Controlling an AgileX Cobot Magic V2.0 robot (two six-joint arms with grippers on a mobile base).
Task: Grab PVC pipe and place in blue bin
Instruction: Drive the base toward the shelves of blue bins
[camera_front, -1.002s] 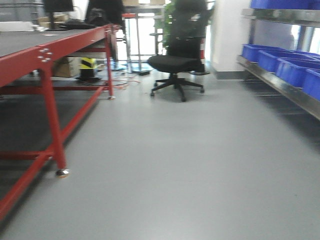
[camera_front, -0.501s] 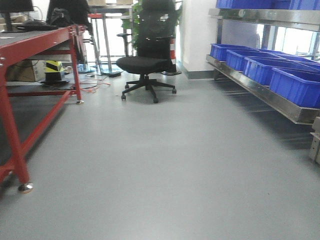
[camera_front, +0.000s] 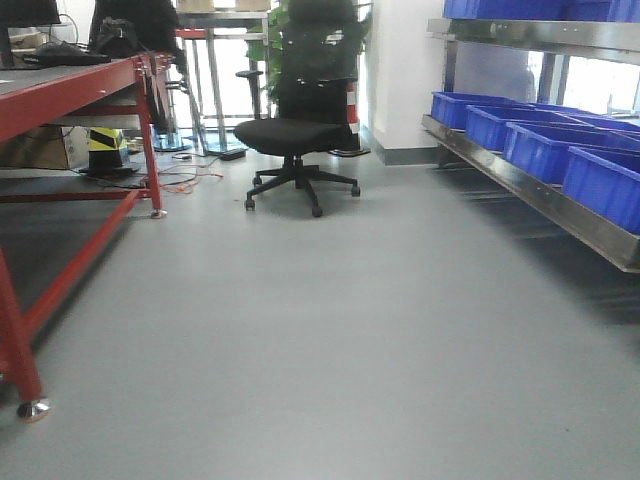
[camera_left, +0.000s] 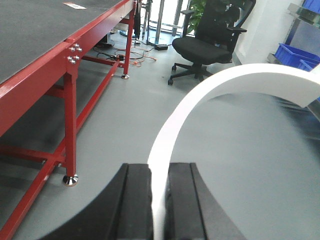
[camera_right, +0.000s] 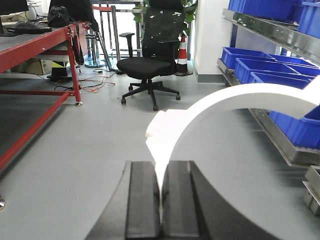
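Note:
A white curved PVC pipe piece (camera_left: 200, 102) rises from between the black fingers of my left gripper (camera_left: 159, 172), which is shut on its wall, and arcs off to the right. In the right wrist view a similar white curved PVC pipe piece (camera_right: 225, 102) is pinched in my right gripper (camera_right: 161, 170), also shut. Blue bins (camera_front: 545, 140) sit in a row on a low steel shelf along the right wall; they also show in the right wrist view (camera_right: 260, 67). Neither gripper appears in the front view.
A red-framed workbench (camera_front: 60, 90) runs along the left, its foot (camera_front: 32, 408) close by. A black office chair (camera_front: 295, 135) stands ahead in the aisle. Cables lie on the floor (camera_front: 190, 180) near the bench. Grey floor (camera_front: 330, 330) stretches between bench and shelf (camera_front: 560, 210).
The front view has swung right and then shifted slightly: the red bench slid toward the left edge and the shelf of blue bins came further into view on the right.

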